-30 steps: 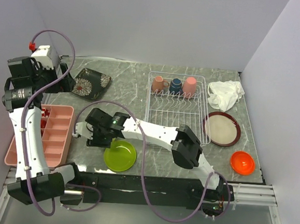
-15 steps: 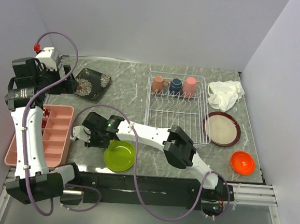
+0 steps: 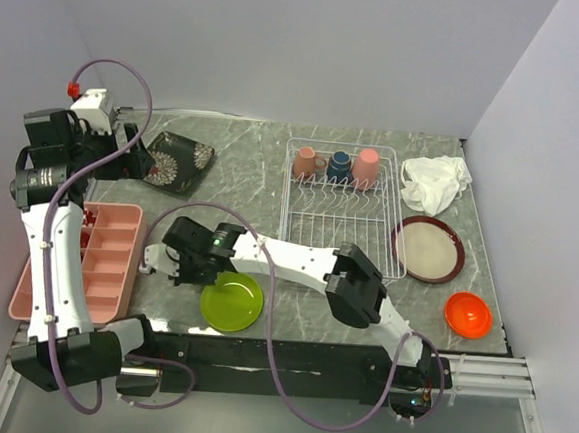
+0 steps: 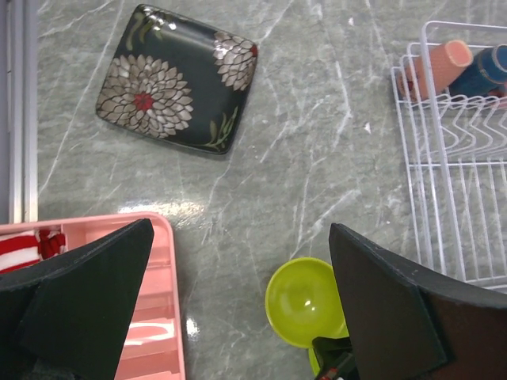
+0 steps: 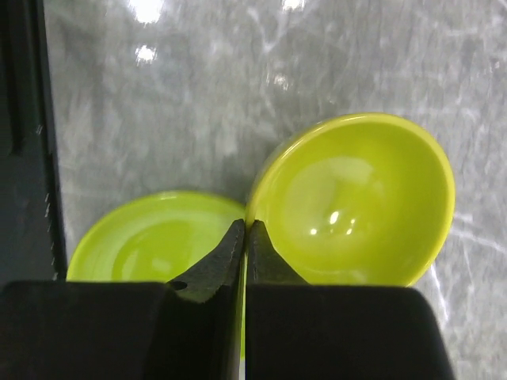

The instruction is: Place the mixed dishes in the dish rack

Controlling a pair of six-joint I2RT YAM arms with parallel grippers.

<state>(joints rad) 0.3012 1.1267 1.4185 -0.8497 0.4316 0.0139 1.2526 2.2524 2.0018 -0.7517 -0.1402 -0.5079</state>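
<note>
The lime green bowl (image 5: 356, 198) sits next to the lime green plate (image 5: 150, 237) at the table's near left. My right gripper (image 5: 245, 226) is shut on the bowl's near rim, one finger inside and one outside. From above, the right wrist (image 3: 194, 254) covers the bowl, and the plate (image 3: 231, 302) shows beside it. My left gripper (image 4: 242, 237) hangs open and empty high above the table, with the bowl (image 4: 305, 301) off to its right and nearer the front. The dish rack (image 3: 344, 221) holds a salmon cup (image 3: 305, 162), a navy cup (image 3: 339, 164) and a pink cup (image 3: 367, 165) at its far end.
A black floral square plate (image 3: 178, 160) lies at the far left. A brown round plate (image 3: 427, 249) and an orange bowl (image 3: 467, 315) lie right of the rack. A white rag (image 3: 435, 181) is at the far right. The pink tray (image 3: 106, 257) lies along the left edge.
My right gripper's jaws have closed onto the green bowl's rim. The left arm has barely shifted.
</note>
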